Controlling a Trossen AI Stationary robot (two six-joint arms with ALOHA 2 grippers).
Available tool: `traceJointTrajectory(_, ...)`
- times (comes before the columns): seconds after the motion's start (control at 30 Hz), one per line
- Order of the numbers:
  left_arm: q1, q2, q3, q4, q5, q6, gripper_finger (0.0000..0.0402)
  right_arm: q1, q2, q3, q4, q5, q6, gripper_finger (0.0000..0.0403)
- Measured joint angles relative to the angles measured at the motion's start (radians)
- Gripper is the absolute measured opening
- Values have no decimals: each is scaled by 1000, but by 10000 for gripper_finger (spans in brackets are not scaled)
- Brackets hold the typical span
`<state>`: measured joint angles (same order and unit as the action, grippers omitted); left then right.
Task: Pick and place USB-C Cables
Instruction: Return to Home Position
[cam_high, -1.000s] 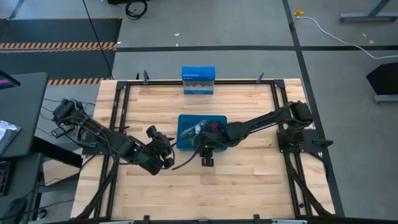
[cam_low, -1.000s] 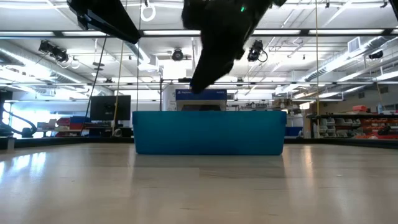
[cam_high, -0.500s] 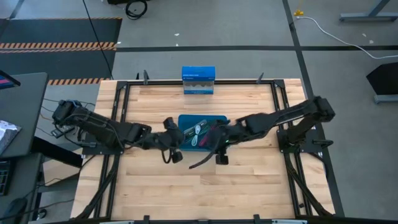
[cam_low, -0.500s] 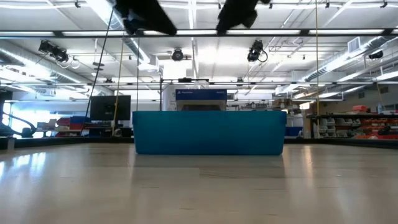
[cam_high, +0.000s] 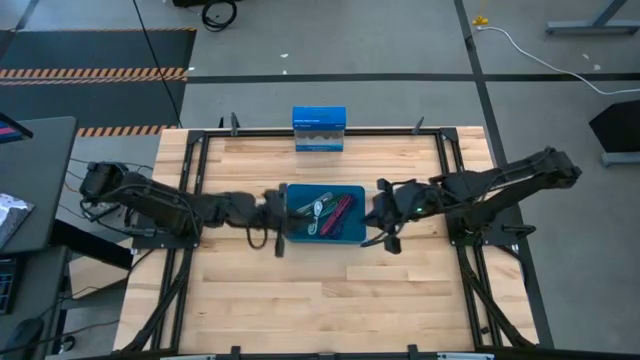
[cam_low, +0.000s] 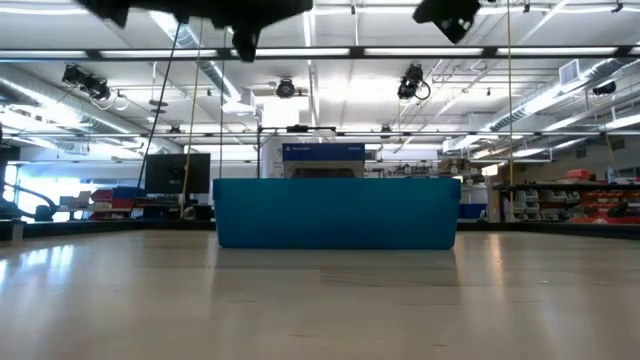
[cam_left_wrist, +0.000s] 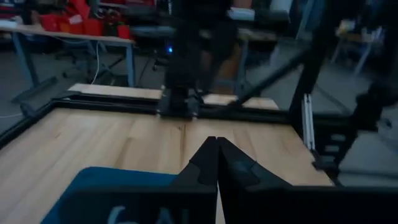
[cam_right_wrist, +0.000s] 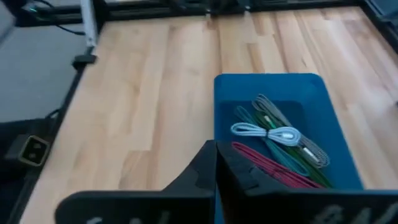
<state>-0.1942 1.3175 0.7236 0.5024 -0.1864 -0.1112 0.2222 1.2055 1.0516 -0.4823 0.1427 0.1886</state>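
The left claw (cam_high: 278, 216) hangs over the table (cam_high: 330, 300), just beside the blue bin (cam_high: 352, 236). Its two fingers (cam_left_wrist: 205, 163) are pressed tight together and hold nothing. The right claw (cam_high: 384, 214) hangs just beside the other side of the bin. Its fingers (cam_right_wrist: 202, 165) are pressed together too, with nothing in them. So the bin sits between the two claws. The USB-C cables (cam_high: 322, 212) lie inside the bin, right in front of the right claw. A white cable (cam_right_wrist: 267, 132) lies on top, next to a red cable (cam_right_wrist: 267, 167) and a grey cable (cam_right_wrist: 314, 149). Far past both claws, a blue-and-white box (cam_high: 319, 129) stands at the table's edge.
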Motion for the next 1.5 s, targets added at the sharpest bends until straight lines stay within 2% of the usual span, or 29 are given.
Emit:
traceJointTrajectory(0.13,56,-98,-142,89,86,-59,2,-10,-131,-160,122,-39,0,5)
traceJointTrajectory(0.27,70,-249,-265,119,94,-94,1,-29,-271,-292,189,-39,7,4)
traceJointTrajectory(0.4,42,-383,-365,125,52,-113,1,-35,-408,-420,248,-39,29,3)
traceJointTrajectory(0.57,-22,-485,-468,123,-49,-103,1,-35,-571,-583,321,-29,55,2)
traceJointTrajectory(0.77,-58,-594,-571,122,-63,-60,1,-35,-745,-728,330,23,93,2)
traceJointTrajectory(0.93,-39,-760,-663,123,-56,-35,0,-34,-877,-784,327,21,97,1)
traceJointTrajectory(1.03,-23,-865,-709,123,7,-35,0,-28,-944,-794,310,4,94,1)
traceJointTrajectory(1.13,-11,-954,-715,43,29,-35,0,-14,-1002,-799,278,-6,90,1)
traceJointTrajectory(1.5,2,-1128,-715,-125,3,-34,2,47,-1190,-800,175,-6,37,3)
